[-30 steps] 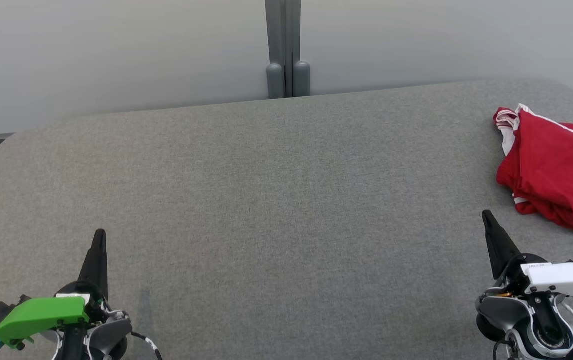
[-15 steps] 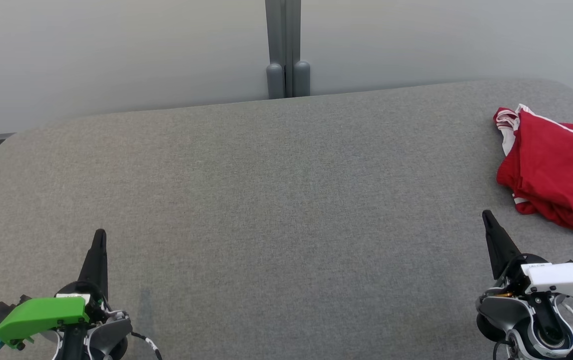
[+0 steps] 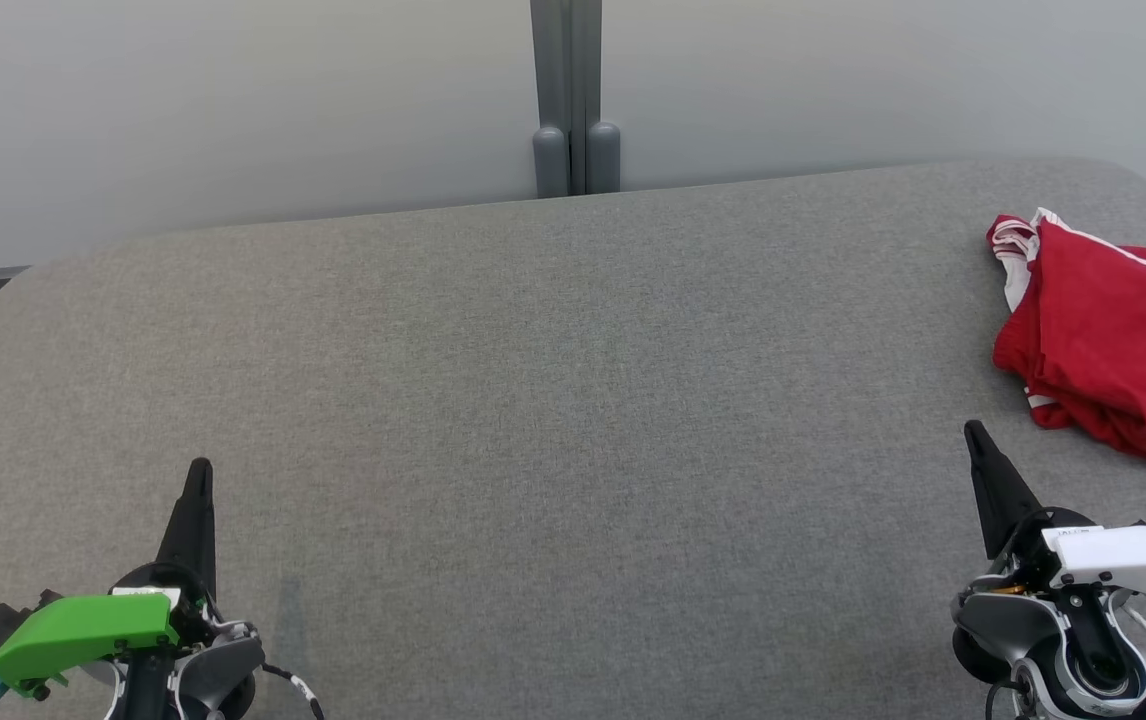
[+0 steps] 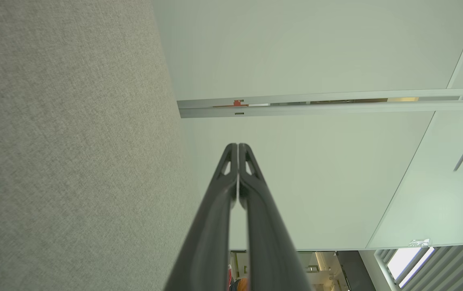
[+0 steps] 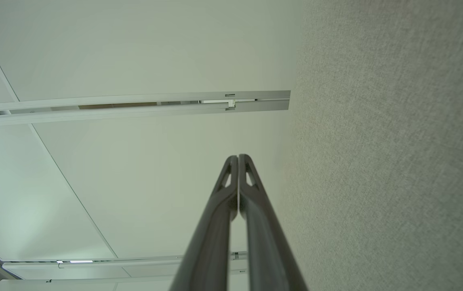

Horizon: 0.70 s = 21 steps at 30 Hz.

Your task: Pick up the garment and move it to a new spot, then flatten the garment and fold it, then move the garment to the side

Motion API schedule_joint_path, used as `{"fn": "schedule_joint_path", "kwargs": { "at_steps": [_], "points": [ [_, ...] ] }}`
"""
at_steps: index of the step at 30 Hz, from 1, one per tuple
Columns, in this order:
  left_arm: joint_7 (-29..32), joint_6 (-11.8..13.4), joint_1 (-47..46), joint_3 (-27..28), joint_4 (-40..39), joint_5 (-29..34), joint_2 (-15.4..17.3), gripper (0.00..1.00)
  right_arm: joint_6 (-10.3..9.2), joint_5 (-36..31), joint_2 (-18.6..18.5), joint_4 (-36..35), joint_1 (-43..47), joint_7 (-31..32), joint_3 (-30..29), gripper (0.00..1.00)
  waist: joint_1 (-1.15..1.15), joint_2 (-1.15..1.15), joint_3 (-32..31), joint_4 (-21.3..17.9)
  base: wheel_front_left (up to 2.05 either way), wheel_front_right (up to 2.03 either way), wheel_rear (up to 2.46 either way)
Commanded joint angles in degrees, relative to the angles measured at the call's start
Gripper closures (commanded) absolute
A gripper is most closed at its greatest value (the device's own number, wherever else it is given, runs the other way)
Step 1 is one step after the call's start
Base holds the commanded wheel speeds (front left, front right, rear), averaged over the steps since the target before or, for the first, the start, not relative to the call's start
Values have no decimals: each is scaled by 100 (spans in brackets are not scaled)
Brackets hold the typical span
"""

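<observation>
Grey cloth covers the table [image 3: 573, 400], with a pale partition [image 3: 233, 100] behind it. At the near left the left gripper [image 3: 199, 475] hovers over the cloth, fingers pressed together and holding nothing. At the near right the right gripper [image 3: 976, 435] is likewise closed and empty. Just beyond it, at the table's far right edge, the red garment [image 3: 1103, 340] lies in a loose, layered heap (partly cut off by the frame). That fits a garment awaiting pickup, or one folded and already set aside; I cannot judge which.

Left claw [image 3: 199, 470], right claw [image 3: 973, 430]: closed, empty.
</observation>
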Motion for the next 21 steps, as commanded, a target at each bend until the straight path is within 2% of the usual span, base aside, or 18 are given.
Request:
{"fn": "schedule_joint_path", "kwargs": {
  "at_steps": [1,21],
  "points": [
    [18,-27,-72,15,5,-27,37,100,2,-5,-5,12,-38,23,-13,100,0,0,0,0,0,0,0],
    [18,-26,-72,15,4,-27,38,100,1,-17,2,13,-39,31,-24,100,0,0,0,0,0,0,0]
  ]
}}
